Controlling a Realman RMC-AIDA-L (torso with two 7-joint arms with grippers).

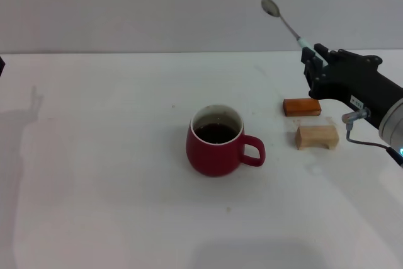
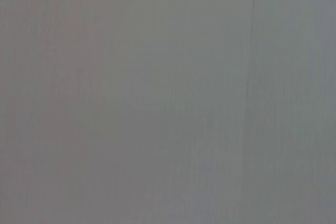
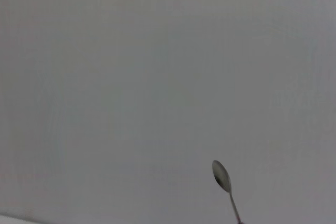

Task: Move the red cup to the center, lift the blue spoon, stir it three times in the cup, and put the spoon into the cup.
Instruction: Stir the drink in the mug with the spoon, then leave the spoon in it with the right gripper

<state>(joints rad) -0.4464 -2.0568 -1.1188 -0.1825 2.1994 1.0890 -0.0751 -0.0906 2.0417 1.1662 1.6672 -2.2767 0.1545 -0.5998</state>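
Observation:
The red cup (image 1: 217, 144) stands upright near the middle of the white table, holding dark liquid, its loop handle turned to the right. My right gripper (image 1: 313, 64) hangs in the air above the table's right side, shut on the blue spoon (image 1: 284, 22) by its pale handle. The spoon's grey bowl points up and to the left, well above and right of the cup. In the right wrist view the blue spoon (image 3: 223, 181) shows only its bowl and neck against a plain wall. My left gripper is out of view.
Right of the cup, an orange-brown block (image 1: 301, 106) lies on the white table (image 1: 101, 174), under my right gripper. A pale wooden block (image 1: 317, 137) sits just in front of it. The left wrist view holds only a grey wall.

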